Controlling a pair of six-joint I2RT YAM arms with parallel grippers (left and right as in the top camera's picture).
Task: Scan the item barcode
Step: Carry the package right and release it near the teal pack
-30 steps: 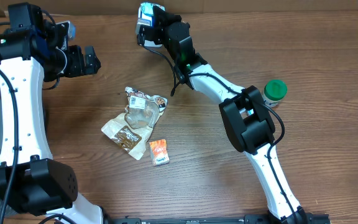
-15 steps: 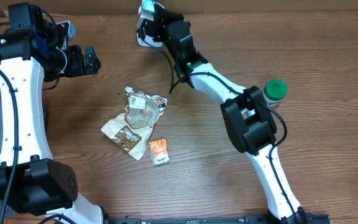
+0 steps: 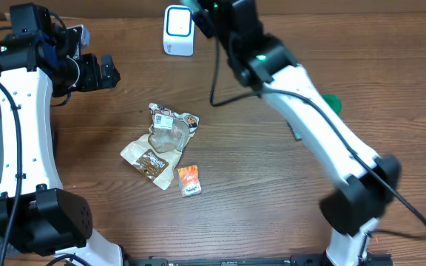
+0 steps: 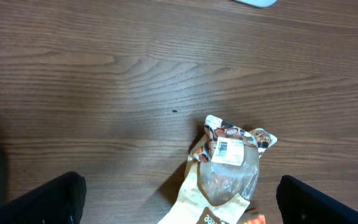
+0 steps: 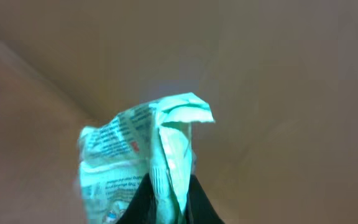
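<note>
My right tool point(image 5: 166, 202) is clamped on a crinkled pale-green plastic packet point(image 5: 143, 146), at the worktop's point(image 3: 242, 192) far edge near the white box scanner point(image 3: 178, 29). My left tool point(image 3: 99, 72) stands wide, empty, far left.

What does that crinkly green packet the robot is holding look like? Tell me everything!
The packet is small and mint green. It looks thin and crinkly, like plastic film. There is dark print on its face, too blurred to read. Its top is folded over and crumpled. It stands upright, pinched at the bottom by the right gripper, whose dark fingers are closed on it. Nothing else touches it. No barcode shows from this side.
</note>
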